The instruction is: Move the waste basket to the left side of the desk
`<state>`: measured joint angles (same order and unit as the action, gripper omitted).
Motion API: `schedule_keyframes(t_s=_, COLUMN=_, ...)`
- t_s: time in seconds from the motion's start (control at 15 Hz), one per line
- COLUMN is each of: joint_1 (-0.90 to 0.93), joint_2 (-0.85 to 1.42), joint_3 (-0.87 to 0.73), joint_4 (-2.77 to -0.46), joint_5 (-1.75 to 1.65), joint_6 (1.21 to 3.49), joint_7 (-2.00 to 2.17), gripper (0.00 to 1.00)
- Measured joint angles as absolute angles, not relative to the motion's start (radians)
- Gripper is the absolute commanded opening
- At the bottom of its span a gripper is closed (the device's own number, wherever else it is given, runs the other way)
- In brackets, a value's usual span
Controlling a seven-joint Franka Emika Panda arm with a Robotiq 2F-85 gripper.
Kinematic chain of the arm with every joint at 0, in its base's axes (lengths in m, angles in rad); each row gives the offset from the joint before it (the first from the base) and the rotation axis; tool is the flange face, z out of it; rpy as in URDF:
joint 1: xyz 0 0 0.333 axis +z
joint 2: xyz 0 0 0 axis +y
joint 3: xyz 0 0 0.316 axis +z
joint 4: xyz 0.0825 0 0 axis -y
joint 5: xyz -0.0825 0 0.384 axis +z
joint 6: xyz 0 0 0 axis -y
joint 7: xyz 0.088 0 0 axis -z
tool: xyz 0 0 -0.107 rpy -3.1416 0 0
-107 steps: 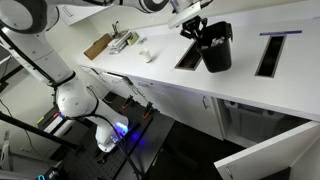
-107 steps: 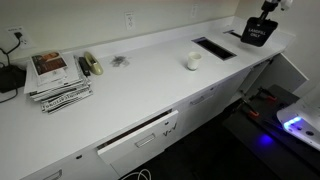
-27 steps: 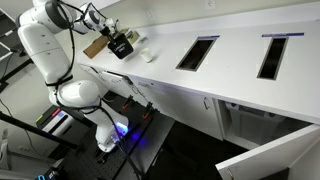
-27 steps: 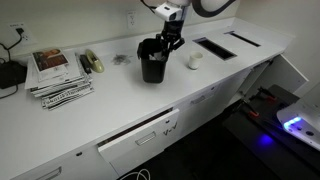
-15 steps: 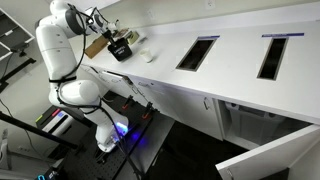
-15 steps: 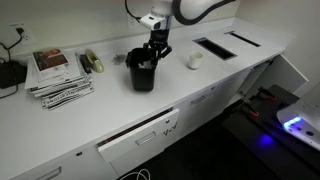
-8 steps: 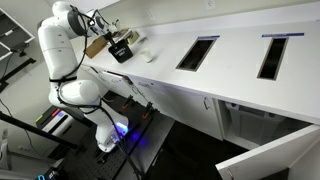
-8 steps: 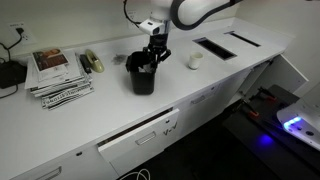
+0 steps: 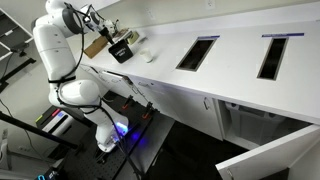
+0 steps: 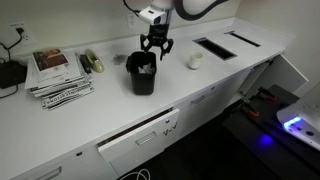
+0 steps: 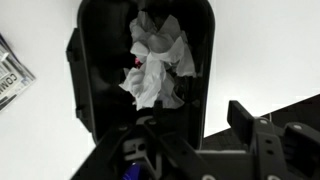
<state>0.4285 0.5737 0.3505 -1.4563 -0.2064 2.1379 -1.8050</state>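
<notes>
The waste basket (image 10: 142, 72) stands upright on the desk (image 10: 95, 110), toward the end where the stack of magazines (image 10: 55, 75) lies, and apart from it. The wrist view looks straight down into the basket, where white crumpled paper (image 11: 155, 62) sits against the dark inside.

The gripper (image 10: 155, 43) hangs just above the basket's far rim with its jaws spread and nothing between them. Judging by that, the basket is set down and the step in hand is getting clear of it. The safe way is a straight lift, with the jaws kept wide, so that no finger catches the rim and tips or drags the light basket. Any sideways move should wait until the fingers are well above it.

There is one waste basket, one gripper and one stack of magazines. A single white cup (image 10: 193, 61) stands on the desk, and two rectangular openings (image 10: 213, 48) are cut into its top. One drawer (image 10: 140, 135) stands slightly open below. The paper pieces are too bunched to count.
</notes>
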Motion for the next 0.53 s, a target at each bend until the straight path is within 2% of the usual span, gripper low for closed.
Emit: schedule_keyframes(t_s=0.53, joint_1=0.373, joint_2=0.277, joint_3=0.384, joint_4=-1.568, joint_5=-0.133, joint_6=2.0, joint_7=-1.923, gripper=1.0)
